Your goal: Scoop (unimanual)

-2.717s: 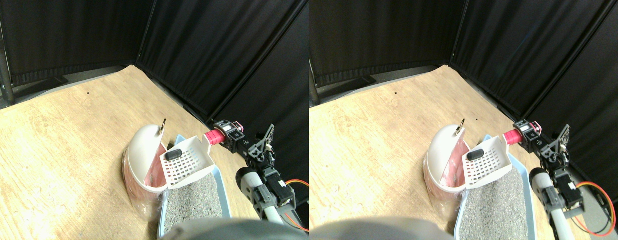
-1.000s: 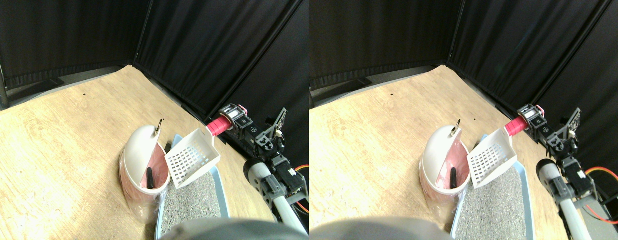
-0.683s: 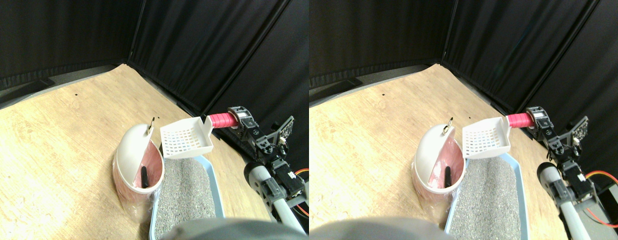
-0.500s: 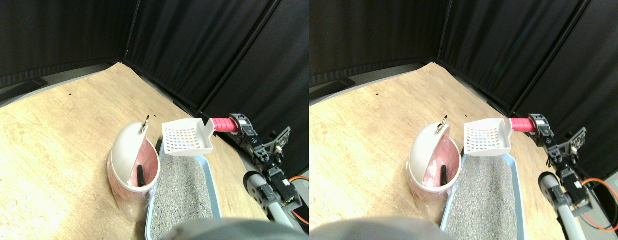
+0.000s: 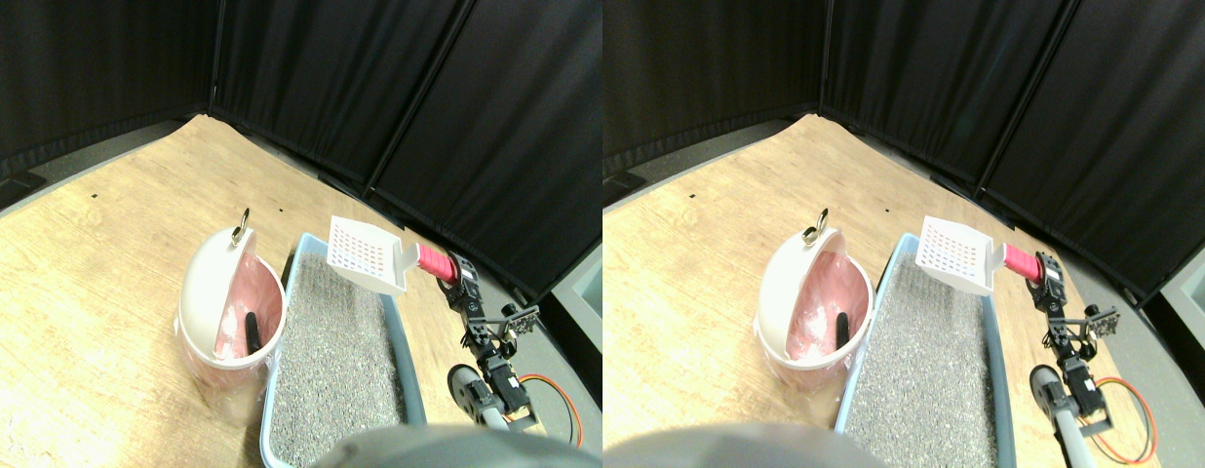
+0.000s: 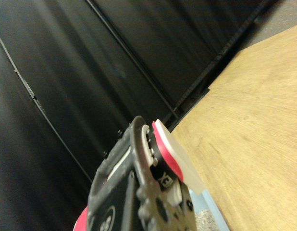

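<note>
Holding steady: dark lump sits in the bin (image 5: 230, 317) at left, litter tray (image 5: 334, 361) just right of it. Empty scoop (image 5: 366, 255) hangs over the tray's far end, its pink handle (image 5: 433, 261) clenched by the right gripper (image 5: 453, 275). Keep it level, lower slowly.

Left of the claw (image 5: 453, 280), the white slotted plastic scoop (image 5: 363, 254) looks smooth, its pink wrapped handle (image 5: 432, 261) matt. Below it, the pale blue plastic tray (image 5: 289, 292) holds coarse grey granular litter (image 5: 333, 356). Farther left, the glossy white domed plastic bin (image 5: 213, 292) has a thin pink film liner (image 5: 250, 302) and stands on a matt grained wood tabletop (image 5: 86, 263). Behind hang matt black cloth curtains (image 5: 369, 78).
</note>
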Robot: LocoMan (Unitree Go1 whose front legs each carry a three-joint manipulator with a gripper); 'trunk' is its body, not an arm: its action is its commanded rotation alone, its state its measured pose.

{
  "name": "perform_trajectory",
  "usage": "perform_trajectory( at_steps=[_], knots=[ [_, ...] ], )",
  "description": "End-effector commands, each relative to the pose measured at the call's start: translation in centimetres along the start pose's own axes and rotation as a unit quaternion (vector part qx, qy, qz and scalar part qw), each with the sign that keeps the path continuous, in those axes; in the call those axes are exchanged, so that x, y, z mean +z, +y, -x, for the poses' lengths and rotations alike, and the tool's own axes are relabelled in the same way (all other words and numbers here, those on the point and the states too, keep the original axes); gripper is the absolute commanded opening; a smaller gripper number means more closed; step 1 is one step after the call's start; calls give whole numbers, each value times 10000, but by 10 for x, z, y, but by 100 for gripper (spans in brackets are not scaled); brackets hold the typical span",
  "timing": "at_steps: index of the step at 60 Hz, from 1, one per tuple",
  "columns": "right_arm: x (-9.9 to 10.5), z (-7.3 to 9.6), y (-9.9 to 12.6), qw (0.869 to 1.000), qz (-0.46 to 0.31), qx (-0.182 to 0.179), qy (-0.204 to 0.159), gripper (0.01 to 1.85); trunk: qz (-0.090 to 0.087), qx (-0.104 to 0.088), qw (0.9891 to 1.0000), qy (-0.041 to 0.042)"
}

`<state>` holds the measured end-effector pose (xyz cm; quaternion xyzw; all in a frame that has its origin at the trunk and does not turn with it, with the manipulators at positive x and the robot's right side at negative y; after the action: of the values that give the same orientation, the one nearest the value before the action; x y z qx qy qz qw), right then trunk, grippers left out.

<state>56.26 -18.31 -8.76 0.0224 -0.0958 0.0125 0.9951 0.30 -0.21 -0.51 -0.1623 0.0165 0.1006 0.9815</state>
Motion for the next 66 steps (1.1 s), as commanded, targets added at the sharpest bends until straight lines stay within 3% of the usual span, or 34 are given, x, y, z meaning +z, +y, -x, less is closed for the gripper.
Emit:
perform_trajectory(
  at_steps=[1, 19, 31, 36, 43, 52, 66],
  knots=[
    [-1, 3, -10, 9983, -427, 27, -396, 6, -68, -46, 9999, -81],
    [-8, 22, -36, 9972, -684, 20, -314, 6, -334, -267, 9991, -26],
    [-17, 31, -50, 9970, -755, 73, -132, 6, -392, -374, 9985, 9],
    [-24, 36, -53, 9968, -804, -22, 5, 6, -408, -368, 9985, 22],
    [-33, 41, -58, 9963, -826, 107, 191, 6, -419, -339, 9985, 35],
    [-47, 46, -63, 9929, -1076, -66, 503, 6, -405, -283, 9988, 53],
    [-73, 56, -68, 9912, -1151, -34, 653, 6, -387, -192, 9990, 85]
  ],
)
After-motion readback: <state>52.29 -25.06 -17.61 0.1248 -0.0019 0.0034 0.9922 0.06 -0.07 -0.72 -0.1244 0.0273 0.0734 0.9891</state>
